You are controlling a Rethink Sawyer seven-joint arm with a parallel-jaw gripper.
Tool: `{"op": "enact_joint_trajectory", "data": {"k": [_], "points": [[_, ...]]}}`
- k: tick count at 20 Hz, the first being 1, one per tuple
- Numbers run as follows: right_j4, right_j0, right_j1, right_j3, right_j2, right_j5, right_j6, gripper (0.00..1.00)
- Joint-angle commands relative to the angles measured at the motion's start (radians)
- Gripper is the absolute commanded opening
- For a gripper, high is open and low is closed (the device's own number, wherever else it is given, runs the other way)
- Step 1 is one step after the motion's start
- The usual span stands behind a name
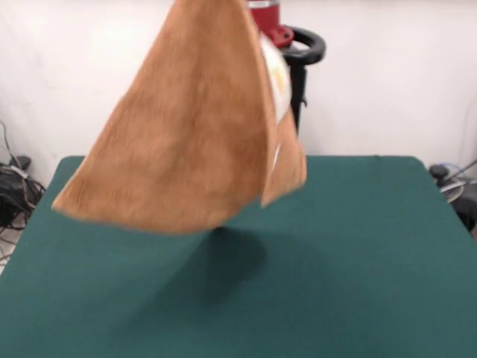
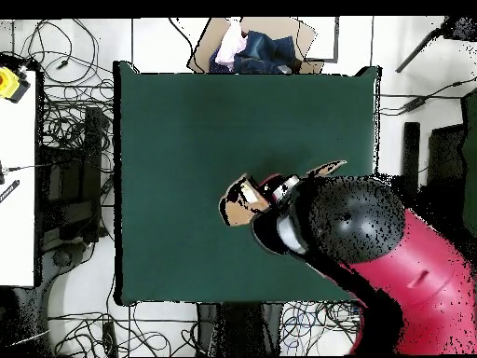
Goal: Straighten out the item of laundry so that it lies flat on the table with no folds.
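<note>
The orange-tan towel (image 1: 186, 127) hangs in the air above the table (image 1: 358, 261), clear of the top. It spreads into a wide cone with a folded flap on its right side, and its top runs out of the front view. Its shadow falls on the green top below it. In the overhead view only small tan pieces of the towel (image 2: 240, 200) show beside the red and black arm (image 2: 373, 242) over the table's middle. The gripper is hidden under the arm's wrist and behind the towel, and the towel hangs from it.
The table's green top (image 2: 186, 121) lies bare around the towel. A cardboard box of clothes (image 2: 252, 47) stands beyond the far edge in the overhead view. Cables (image 2: 65, 140) lie on the floor beside the table. The robot arm's wrist with its black handle (image 1: 305, 48) is behind the towel.
</note>
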Motion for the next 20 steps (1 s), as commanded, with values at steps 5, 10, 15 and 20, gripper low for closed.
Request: {"op": "enact_joint_trajectory", "data": {"k": [5,10,15,20], "points": [[-0.045,-0.007,-0.083,-0.116,0.001,0.11,0.195,0.0],[-0.043,0.04,-0.129,-0.039,-0.009,0.06,0.223,0.0],[-0.036,0.05,-0.144,0.008,-0.009,0.018,0.22,0.0],[-0.014,0.02,-0.127,0.033,0.014,-0.036,0.187,0.0]]}}
